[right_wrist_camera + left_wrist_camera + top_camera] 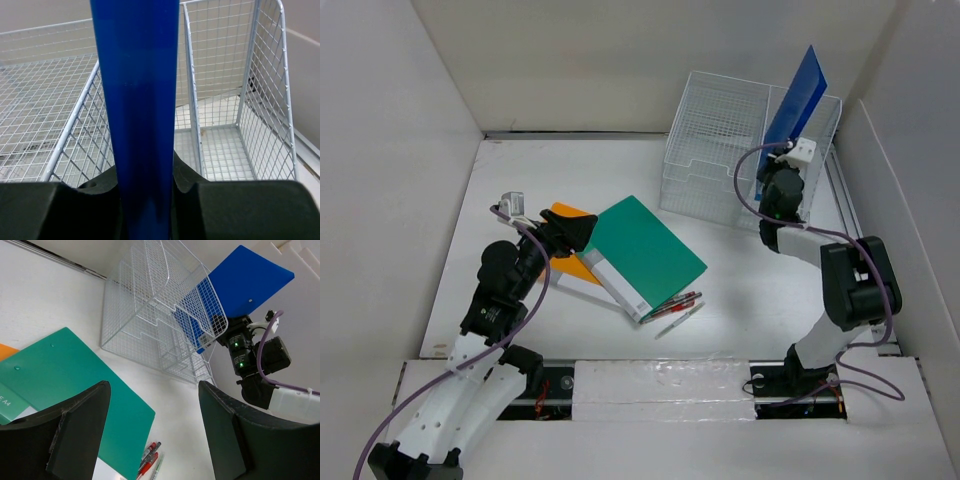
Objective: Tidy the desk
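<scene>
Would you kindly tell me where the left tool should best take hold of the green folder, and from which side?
Probably its left corner, approached low from the left. The green folder lies flat on the desk, so most edges offer no gap. That corner overlaps the orange folder, so it is likely slightly raised, and it sits right by the open left tool.

A rack (715,150) is set far right on the desk (760,300), a folder (800,95) seemingly stood in it; pens (677,307) are laid before a binder (645,250).
</scene>
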`<move>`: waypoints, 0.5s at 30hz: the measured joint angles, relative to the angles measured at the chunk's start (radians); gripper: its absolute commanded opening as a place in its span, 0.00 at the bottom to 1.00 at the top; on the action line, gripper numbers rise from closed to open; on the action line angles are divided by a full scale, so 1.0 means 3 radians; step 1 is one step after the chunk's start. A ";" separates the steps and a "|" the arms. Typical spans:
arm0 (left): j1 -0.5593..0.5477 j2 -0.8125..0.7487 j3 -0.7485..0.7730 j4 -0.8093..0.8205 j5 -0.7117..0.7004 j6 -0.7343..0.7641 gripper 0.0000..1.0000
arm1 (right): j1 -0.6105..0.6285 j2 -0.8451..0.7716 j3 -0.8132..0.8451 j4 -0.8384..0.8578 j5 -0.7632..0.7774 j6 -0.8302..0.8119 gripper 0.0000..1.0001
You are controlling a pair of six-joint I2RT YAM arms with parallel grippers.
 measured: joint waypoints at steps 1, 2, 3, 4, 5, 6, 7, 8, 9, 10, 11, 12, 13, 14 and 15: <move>0.0000 -0.0003 -0.0001 0.0001 0.0000 0.0000 0.66 | -0.0014 -0.0005 0.0000 -0.0018 -0.0031 0.0009 0.00; 0.0000 -0.0006 -0.0003 0.0001 0.0000 0.0000 0.66 | -0.0033 -0.0013 0.0000 -0.0028 -0.0056 0.0018 0.00; 0.0000 -0.0010 -0.0005 0.0001 0.0000 -0.0001 0.66 | -0.0062 -0.0027 0.0000 -0.0043 -0.0084 0.0033 0.00; 0.0000 -0.0017 -0.0005 0.0000 0.0000 -0.0003 0.66 | -0.0092 -0.0041 0.0000 -0.0060 -0.0112 0.0045 0.00; 0.0000 -0.0020 -0.0005 0.0004 0.0000 -0.0003 0.66 | -0.0122 -0.0052 0.0001 -0.0064 -0.0140 0.0053 0.00; 0.0000 -0.0024 -0.0005 0.0008 0.0000 -0.0005 0.66 | -0.0155 -0.0056 0.0001 -0.0060 -0.0163 0.0061 0.00; 0.0000 -0.0028 -0.0008 0.0027 0.0000 -0.0011 0.66 | -0.0187 -0.0056 0.0001 -0.0060 -0.0182 0.0071 0.00; 0.0000 -0.0038 -0.0023 0.0029 0.0000 -0.0011 0.66 | -0.0210 -0.0056 0.0001 -0.0072 -0.0195 0.0078 0.00; 0.0000 -0.0041 -0.0036 0.0032 0.0000 -0.0011 0.66 | -0.0229 -0.0048 0.0001 -0.0076 -0.0214 0.0086 0.00; 0.0000 -0.0043 -0.0046 0.0033 0.0000 -0.0013 0.66 | -0.0252 -0.0028 0.0005 -0.0072 -0.0230 0.0098 0.00; 0.0000 -0.0050 -0.0048 0.0032 0.0000 -0.0013 0.66 | -0.0270 -0.0001 0.0011 -0.0067 -0.0243 0.0109 0.00; 0.0000 -0.0055 -0.0048 0.0034 0.0000 -0.0013 0.66 | -0.0273 0.0027 0.0018 -0.0064 -0.0258 0.0120 0.00; 0.0000 -0.0056 -0.0048 0.0036 0.0000 -0.0013 0.66 | -0.0280 0.0061 0.0025 -0.0062 -0.0271 0.0134 0.00; 0.0000 -0.0056 -0.0048 0.0036 0.0000 -0.0013 0.66 | -0.0280 0.0095 0.0031 -0.0061 -0.0290 0.0139 0.01; 0.0000 -0.0058 -0.0048 0.0038 0.0000 -0.0013 0.66 | -0.0280 0.0127 0.0032 -0.0061 -0.0310 0.0148 0.01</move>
